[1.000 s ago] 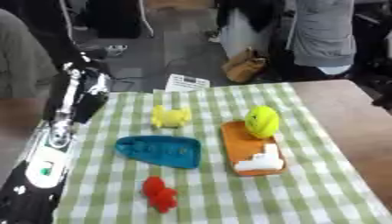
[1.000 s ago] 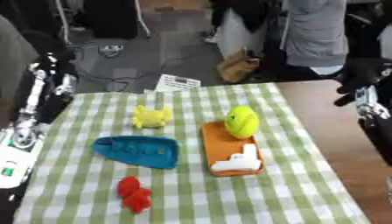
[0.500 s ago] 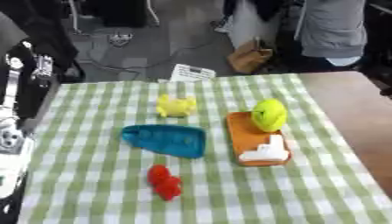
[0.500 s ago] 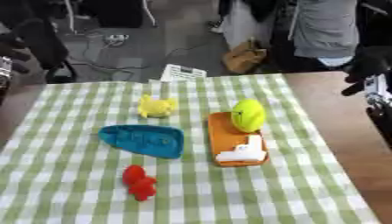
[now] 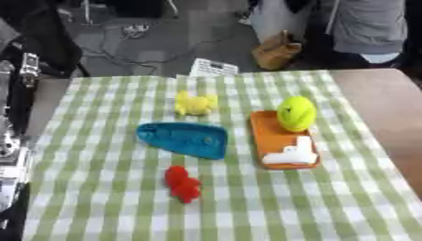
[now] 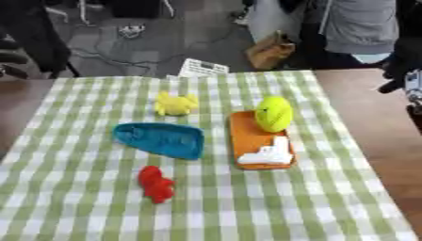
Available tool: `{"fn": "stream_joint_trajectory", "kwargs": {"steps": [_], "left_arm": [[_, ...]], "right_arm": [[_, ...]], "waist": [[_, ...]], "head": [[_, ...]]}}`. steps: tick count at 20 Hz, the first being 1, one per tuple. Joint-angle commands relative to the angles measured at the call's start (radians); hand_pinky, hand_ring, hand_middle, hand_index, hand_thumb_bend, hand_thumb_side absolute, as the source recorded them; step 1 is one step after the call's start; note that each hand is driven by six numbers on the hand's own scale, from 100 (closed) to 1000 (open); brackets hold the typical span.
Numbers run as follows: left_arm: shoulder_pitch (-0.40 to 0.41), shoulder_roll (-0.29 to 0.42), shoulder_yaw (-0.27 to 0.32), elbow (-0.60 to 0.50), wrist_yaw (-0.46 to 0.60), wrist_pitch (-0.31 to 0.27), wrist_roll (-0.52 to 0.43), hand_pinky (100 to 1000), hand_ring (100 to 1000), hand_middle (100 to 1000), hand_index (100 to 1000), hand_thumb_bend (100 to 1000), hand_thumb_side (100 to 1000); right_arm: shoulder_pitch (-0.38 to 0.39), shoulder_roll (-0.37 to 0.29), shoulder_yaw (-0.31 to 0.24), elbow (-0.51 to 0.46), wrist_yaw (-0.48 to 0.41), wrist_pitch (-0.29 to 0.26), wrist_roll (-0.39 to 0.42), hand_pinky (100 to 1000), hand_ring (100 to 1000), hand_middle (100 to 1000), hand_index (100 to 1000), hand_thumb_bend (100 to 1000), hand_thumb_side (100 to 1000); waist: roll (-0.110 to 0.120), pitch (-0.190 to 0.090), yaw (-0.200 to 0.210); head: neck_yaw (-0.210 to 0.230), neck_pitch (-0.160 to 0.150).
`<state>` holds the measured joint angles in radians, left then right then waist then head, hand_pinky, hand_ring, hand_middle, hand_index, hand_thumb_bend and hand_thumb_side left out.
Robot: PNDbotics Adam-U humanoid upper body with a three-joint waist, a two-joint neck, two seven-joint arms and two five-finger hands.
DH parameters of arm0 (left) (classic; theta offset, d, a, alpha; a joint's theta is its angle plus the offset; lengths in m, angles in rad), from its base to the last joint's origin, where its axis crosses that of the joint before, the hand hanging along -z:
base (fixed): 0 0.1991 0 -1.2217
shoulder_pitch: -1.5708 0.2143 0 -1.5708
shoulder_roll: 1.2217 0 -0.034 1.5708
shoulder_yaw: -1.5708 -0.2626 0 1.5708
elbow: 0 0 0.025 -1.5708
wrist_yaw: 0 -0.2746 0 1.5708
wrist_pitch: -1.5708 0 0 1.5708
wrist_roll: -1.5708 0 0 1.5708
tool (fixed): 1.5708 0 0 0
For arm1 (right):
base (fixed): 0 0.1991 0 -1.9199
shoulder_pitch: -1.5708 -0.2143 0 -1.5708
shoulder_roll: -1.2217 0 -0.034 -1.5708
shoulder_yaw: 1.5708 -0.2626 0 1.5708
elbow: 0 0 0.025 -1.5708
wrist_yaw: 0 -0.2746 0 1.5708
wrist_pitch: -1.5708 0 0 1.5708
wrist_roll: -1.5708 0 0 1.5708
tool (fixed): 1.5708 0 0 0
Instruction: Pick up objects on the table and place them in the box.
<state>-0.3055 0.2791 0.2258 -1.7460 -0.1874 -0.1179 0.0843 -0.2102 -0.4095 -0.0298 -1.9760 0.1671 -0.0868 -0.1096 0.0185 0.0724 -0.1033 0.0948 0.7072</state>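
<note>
A green-and-white checked cloth (image 5: 107, 197) covers the table, soft-looking and lying flat, with bare brown tabletop (image 6: 371, 122) showing along its right side.

Five toys and a tray lie on the cloth. The orange tray (image 5: 268, 136) is a flat rounded rectangle, smooth like plastic, right of centre with its long side running near to far. At its far end stands a yellow-green ball (image 5: 296, 113), round with faint ridges, leaning on the tray. At the tray's near end lies a small white piece (image 5: 290, 153), blocky and stepped, its exact form unclear. Left of the tray lies a blue toy (image 5: 184, 139), a flat teardrop with its broad end to the right and shallow round dimples on its top. Beyond it, towards the far side, sits a small yellow toy (image 5: 194, 103), lumpy, with stubby points. Near the front, left of centre, lies a red toy (image 5: 183, 183), knobbly and shaped like a small figure. All lie apart from one another except the ball and the white piece, which rest on the tray.

A white paper card (image 5: 214, 68) with dark print lies at the cloth's far edge.

The robot's left arm (image 5: 12, 117) rises along the left edge of the left eye view; its hand cannot be made out. The right hand (image 6: 404, 61) shows dark at the right edge of the right eye view, above the bare tabletop, holding nothing; whether its fingers are straight or curled cannot be told.
</note>
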Motion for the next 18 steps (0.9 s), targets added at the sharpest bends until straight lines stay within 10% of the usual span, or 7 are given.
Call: {"fn": "stream_joint_trajectory", "kwargs": {"steps": [1,18], "left_arm": [[-0.006,0.01,0.008,-0.028,0.008,0.003,-0.003,522,623,663,863,156,912],[-0.005,-0.003,-0.004,-0.046,0.012,0.002,-0.028,524,622,661,865,151,907]], "right_arm": [[-0.007,-0.025,-0.006,-0.024,0.007,0.002,0.001,510,578,733,740,100,682],[-0.005,-0.024,-0.007,-0.024,0.006,0.001,0.002,512,582,734,742,100,682]], "waist": [[0.007,-0.011,0.001],[0.006,-0.009,0.008]], "head": [[0.001,0.004],[-0.012,-0.016]]}}
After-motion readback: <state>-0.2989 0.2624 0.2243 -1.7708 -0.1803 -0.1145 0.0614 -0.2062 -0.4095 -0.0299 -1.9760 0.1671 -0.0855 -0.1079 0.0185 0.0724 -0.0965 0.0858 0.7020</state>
